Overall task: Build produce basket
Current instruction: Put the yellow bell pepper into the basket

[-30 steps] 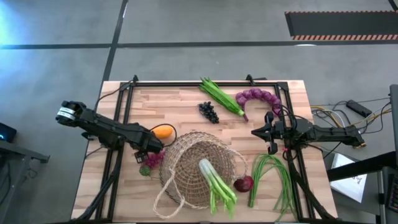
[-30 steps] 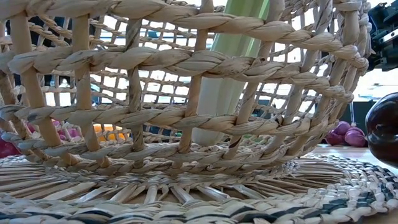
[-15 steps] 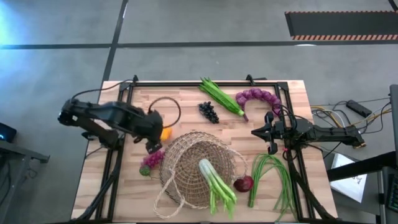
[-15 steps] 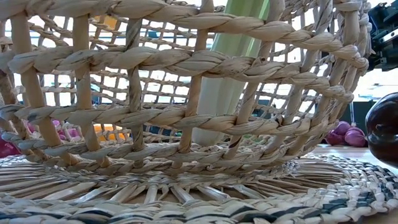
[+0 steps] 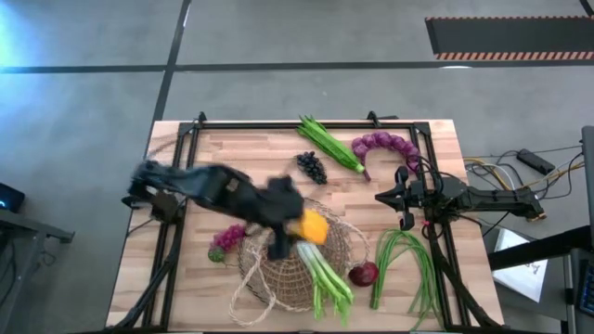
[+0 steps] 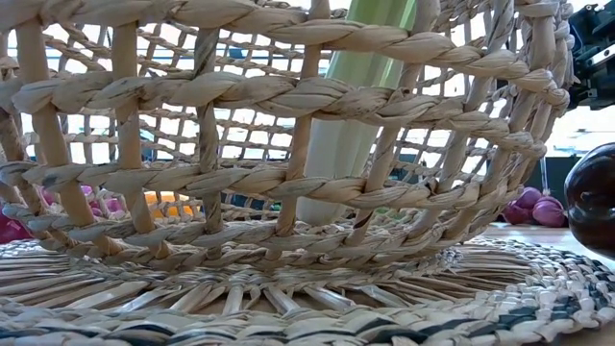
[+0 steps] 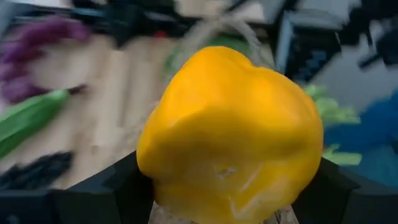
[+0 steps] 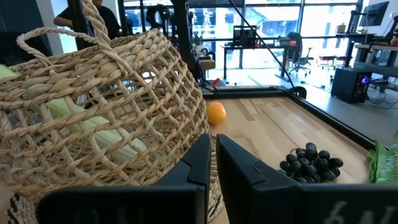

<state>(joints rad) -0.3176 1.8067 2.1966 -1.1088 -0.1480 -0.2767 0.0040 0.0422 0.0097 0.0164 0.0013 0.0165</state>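
While over basket, pepper in left hand.

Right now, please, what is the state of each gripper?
Left gripper: closed on the orange-yellow bell pepper, above the round woven wicker basket.
Right gripper: shut, holding nothing, beside that basket.

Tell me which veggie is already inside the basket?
The leek. Its white end lies in the basket and its green leaves hang over the rim. The green beans and red onion lie on the table.
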